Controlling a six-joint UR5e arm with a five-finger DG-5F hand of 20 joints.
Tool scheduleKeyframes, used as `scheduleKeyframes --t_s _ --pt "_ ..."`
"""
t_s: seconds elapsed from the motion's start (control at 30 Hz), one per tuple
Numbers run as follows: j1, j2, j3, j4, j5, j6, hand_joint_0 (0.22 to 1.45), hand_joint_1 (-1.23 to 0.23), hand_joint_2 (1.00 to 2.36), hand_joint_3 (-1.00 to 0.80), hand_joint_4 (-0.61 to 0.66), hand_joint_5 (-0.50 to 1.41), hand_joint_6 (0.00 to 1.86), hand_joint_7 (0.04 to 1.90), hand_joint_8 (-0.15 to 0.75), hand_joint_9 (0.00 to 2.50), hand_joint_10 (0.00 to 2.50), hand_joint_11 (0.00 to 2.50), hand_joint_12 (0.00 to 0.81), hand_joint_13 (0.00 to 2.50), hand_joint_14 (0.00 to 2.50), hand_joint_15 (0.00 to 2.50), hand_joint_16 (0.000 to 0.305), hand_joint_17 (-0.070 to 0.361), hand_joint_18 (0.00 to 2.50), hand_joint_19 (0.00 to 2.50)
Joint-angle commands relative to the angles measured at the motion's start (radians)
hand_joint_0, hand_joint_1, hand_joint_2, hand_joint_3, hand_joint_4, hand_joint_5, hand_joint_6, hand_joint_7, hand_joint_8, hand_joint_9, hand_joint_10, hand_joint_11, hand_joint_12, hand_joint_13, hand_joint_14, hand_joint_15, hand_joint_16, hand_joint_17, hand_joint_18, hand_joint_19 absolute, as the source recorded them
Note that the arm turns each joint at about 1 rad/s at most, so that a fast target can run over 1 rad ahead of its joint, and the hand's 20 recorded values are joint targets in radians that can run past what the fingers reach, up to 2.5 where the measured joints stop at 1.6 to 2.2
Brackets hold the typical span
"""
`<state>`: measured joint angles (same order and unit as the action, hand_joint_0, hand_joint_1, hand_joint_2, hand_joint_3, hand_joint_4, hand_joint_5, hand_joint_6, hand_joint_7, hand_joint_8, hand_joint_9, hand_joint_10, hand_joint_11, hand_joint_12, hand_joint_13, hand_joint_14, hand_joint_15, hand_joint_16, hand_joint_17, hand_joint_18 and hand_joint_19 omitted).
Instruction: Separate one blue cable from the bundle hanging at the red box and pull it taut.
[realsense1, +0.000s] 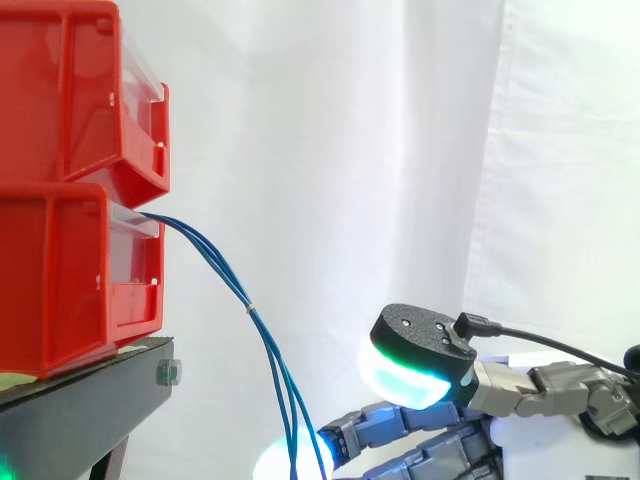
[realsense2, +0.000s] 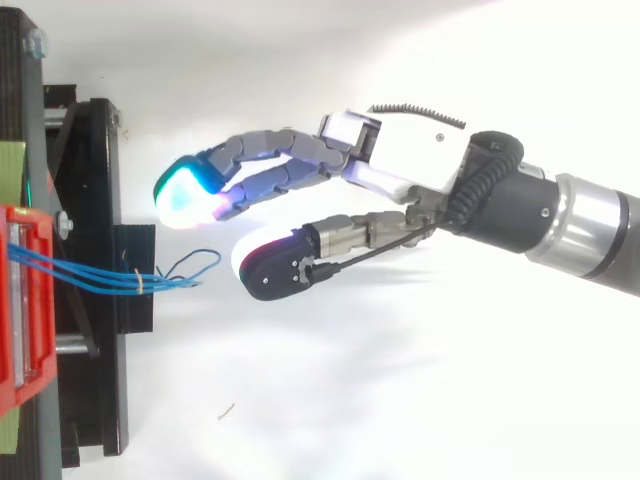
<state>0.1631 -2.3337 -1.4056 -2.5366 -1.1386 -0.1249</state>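
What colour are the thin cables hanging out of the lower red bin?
The cables are blue; the side view shows this best.

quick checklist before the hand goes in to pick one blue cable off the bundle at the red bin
1. Thin blue cables hang free from the lower red plastic bin: ok.
2. One cable separated: not ok, a small pale tie binds them.
3. Robot hand open, holding nothing: ok.
4. Glowing fingertips touching the cables: no.
5. Cable taut: not ok, all hang slack.
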Motion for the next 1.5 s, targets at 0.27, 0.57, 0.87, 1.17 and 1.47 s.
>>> scheduleKeyframes --t_s 0.27,0.57,0.87,1.17,1.47 --pt "-0.007 -0.013 0.002 0.059 -0.079 0.021 0.57 -0.58 1.00 -0.50 0.21 -0.19 0.50 0.70 0.334 0.68 0.01 0.26 0.321 0.59 0.01 0.17 0.035 0.078 0.52 0.28" --pt "-0.025 -0.064 0.053 0.130 -0.210 0.079 0.57 -0.58 1.00 -0.50 0.21 -0.19 0.50 0.70 0.335 0.69 0.01 0.25 0.322 0.59 0.01 0.18 0.035 0.078 0.52 0.27" --pt "-0.027 -0.065 0.054 0.136 -0.213 0.090 0.58 -0.58 1.00 -0.50 0.22 -0.18 0.50 0.72 0.334 0.70 0.01 0.26 0.320 0.60 0.01 0.17 0.034 0.077 0.52 0.27" --pt "-0.031 -0.064 0.066 0.170 -0.214 0.088 0.60 -0.59 1.00 -0.48 0.23 -0.17 0.50 0.76 0.331 0.70 0.01 0.27 0.315 0.61 0.01 0.17 0.033 0.075 0.53 0.28" --pt "-0.037 -0.064 0.088 0.171 -0.248 0.071 0.62 -0.60 1.00 -0.45 0.24 -0.16 0.50 0.81 0.327 0.71 0.01 0.26 0.314 0.63 0.01 0.19 0.033 0.073 0.53 0.28"
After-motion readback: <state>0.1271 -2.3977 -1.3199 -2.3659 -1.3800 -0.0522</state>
